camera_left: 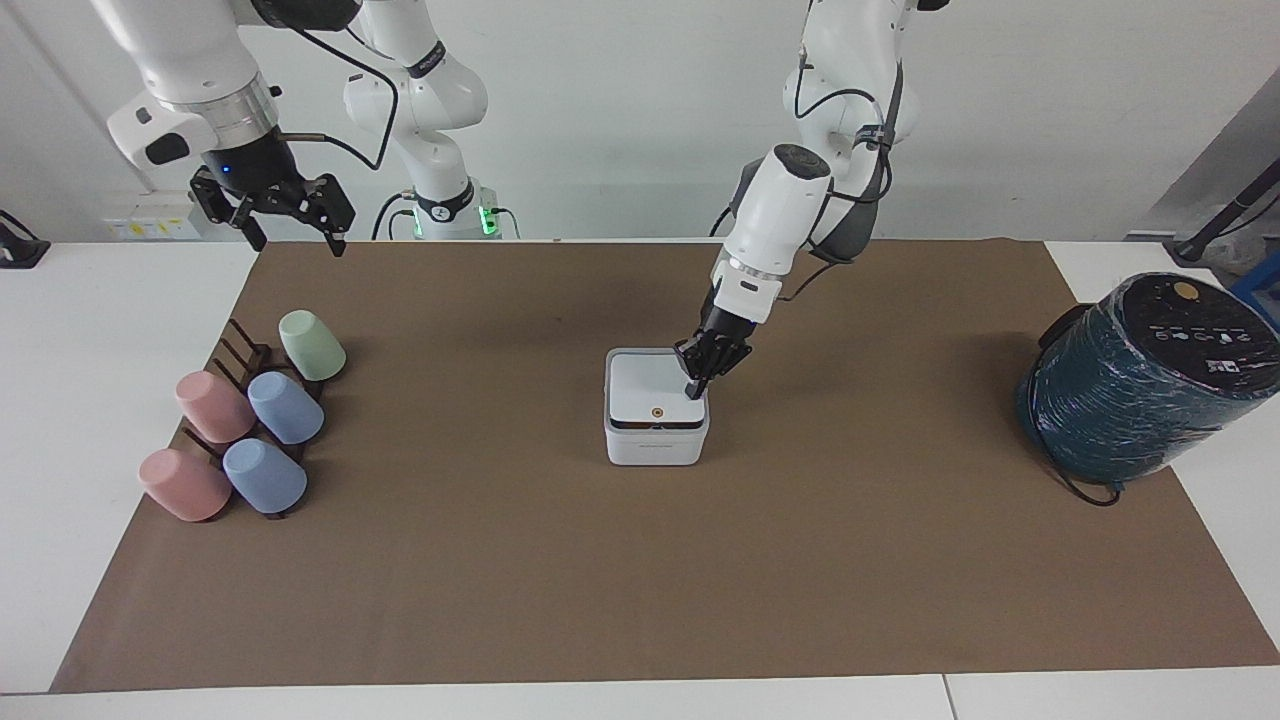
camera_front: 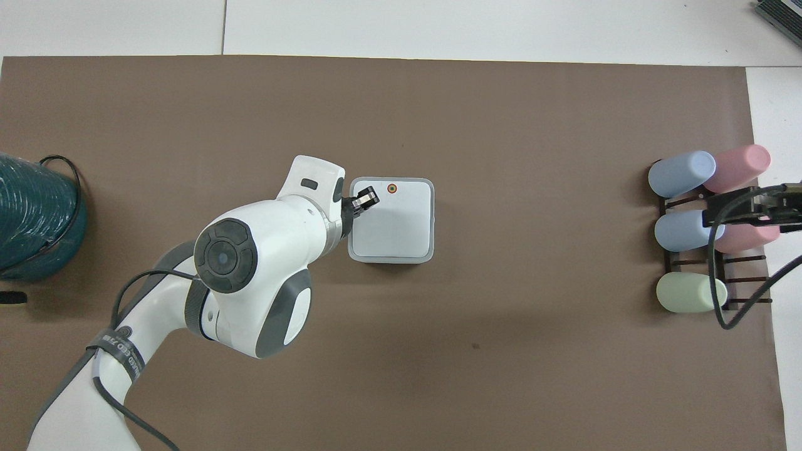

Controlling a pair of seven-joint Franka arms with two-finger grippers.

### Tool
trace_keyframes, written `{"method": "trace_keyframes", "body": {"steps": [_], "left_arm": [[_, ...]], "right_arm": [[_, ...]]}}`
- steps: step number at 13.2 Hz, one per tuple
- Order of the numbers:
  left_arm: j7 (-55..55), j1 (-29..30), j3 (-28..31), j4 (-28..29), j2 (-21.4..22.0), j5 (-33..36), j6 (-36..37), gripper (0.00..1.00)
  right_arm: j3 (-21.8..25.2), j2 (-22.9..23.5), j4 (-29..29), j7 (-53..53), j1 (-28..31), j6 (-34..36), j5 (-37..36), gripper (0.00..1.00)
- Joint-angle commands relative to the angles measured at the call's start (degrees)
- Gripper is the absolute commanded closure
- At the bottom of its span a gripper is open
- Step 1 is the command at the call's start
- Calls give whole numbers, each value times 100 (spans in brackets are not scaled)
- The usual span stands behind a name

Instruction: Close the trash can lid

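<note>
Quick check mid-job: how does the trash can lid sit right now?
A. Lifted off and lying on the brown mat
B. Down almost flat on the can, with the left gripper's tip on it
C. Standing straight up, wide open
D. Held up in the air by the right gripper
B. The lid lies nearly flat on the trash can, with the shut left gripper pressing its edge.

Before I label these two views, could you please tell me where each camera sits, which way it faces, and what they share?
Facing view: high across the table, looking at the robots; both arms show, the left gripper with shut fingers pressing on the lid of the trash can, the right gripper waiting raised near the cup rack.
Overhead view: high above the robots' end, looking steeply down; the left arm shows, of the right only the gripper.
Shared: the trash can, cup rack, teal cylinder, half a turn apart.
</note>
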State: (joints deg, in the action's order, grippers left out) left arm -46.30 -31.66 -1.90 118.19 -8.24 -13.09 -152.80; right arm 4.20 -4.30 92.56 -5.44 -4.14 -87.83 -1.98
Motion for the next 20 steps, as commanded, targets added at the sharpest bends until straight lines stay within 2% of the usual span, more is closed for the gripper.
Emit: {"method": "trace_keyframes", "body": {"steps": [1, 3, 20], "left_arm": [[-151, -147, 14, -33, -142, -123, -294, 100], [-371, -235, 14, -42, -256, -115, -566, 100], [-556, -385, 14, -209, -538, -123, -620, 100]], "right_arm": [[-25, -106, 87, 95, 19, 29, -13, 0], [-25, -106, 87, 95, 19, 29, -14, 0], [-25, -106, 87, 95, 19, 29, -22, 0]]}}
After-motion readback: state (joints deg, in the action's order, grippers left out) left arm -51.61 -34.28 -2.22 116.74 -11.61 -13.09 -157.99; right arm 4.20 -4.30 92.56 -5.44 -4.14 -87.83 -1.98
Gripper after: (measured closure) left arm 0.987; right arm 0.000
